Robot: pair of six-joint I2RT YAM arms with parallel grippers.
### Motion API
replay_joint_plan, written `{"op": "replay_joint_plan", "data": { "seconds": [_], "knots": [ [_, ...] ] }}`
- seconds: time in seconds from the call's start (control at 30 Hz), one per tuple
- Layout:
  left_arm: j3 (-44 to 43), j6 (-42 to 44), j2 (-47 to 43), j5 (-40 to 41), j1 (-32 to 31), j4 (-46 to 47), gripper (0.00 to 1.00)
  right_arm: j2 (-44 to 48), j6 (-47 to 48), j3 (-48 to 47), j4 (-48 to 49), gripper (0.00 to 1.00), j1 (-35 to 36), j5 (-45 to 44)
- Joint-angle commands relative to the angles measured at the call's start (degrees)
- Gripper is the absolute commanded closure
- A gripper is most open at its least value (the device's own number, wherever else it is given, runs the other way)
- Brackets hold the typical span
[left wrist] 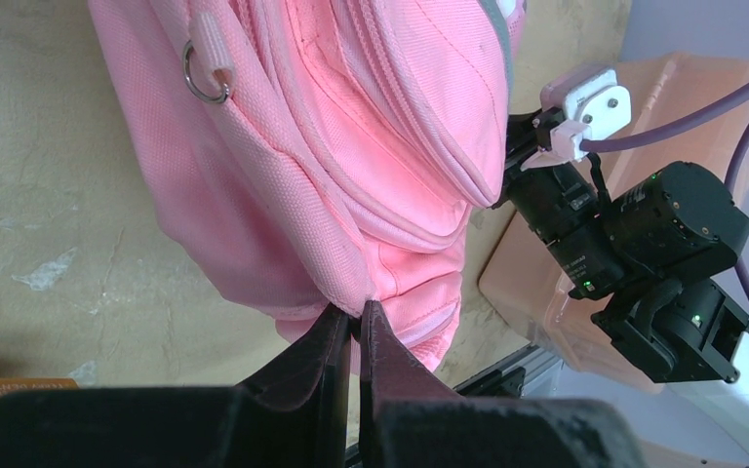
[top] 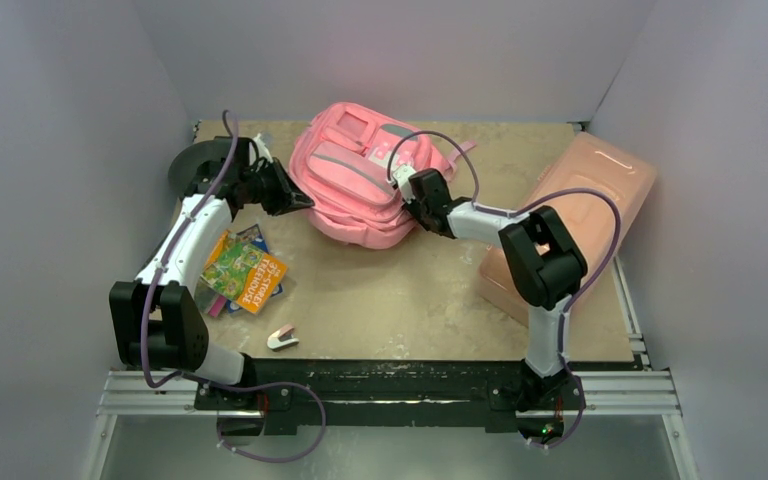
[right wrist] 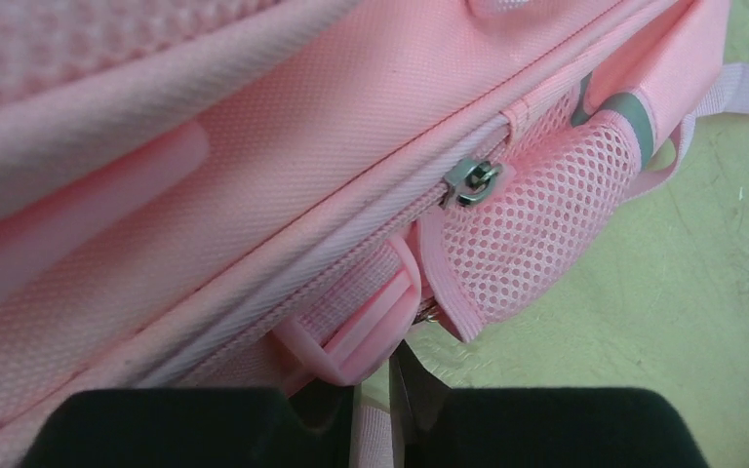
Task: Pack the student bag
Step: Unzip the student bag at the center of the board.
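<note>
Books [top: 245, 272] with bright covers lie in a loose pile on the left of the surface [top: 390, 300], just beside the left arm. A small white object [top: 282, 338] sits alone nearer the front edge. A grey disc [top: 188, 165] shows at the far left corner, partly hidden by that arm.

The left gripper [top: 298, 203] meets the left side of the student bag [top: 355, 185], which lies at the back centre with its front pockets facing up. The left wrist view shows this gripper's jaws narrowed to a thin slit, their tips pinching the bag's seam edge.

The right gripper [top: 412, 197] presses against the bag's right side. Its wrist view shows the jaws close together with a strip of pink webbing strap seen through the gap between them, below a zip pull and a mesh side pocket.

A salmon-pink box [top: 585, 200] lies slantwise along the right edge, apart from the bag, with the right arm's elbow over its near part.
</note>
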State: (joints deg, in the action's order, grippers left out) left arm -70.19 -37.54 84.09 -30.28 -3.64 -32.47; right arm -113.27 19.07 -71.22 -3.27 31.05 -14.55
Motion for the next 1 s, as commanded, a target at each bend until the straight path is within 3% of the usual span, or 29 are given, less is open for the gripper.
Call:
{"op": "replay_joint_plan", "data": {
  "seconds": [0.0,0.07,0.47,0.7,0.77,0.87,0.97],
  "knots": [
    [-1.96,-1.22,-1.37,-4.18,0.21,5.22,1.0,1.26,0.62,0.34,5.43,0.94,1.89,0.37],
    [-1.94,-1.2,-1.31,-4.16,0.21,5.23,1.0,2.03,0.07,1.19,6.42,1.0,1.98,-0.11],
    [-1.91,-0.74,-1.39,-2.3,0.36,4.46,1.0,11.35,-15.46,6.73,5.11,1.0,2.02,-0.14],
    [-1.67,-0.5,-1.57,-1.09,0.65,4.36,1.0,21.36,-18.54,14.04,8.91,1.0,4.81,11.81],
    [-1.34,-0.69,-1.44,-1.2,0.65,4.77,1.0,21.91,-18.56,13.49,7.88,1.0,7.48,8.19],
    [-1.43,-0.25,-1.54,-0.17,0.65,4.32,1.0,22.8,-23.92,11.14,5.49,1.0,5.88,14.22],
    [-1.71,0.42,-1.57,0.91,0.72,3.7,1.0,24.19,-28.47,9.48,3.59,1.0,3.75,14.09]
  ]
}}
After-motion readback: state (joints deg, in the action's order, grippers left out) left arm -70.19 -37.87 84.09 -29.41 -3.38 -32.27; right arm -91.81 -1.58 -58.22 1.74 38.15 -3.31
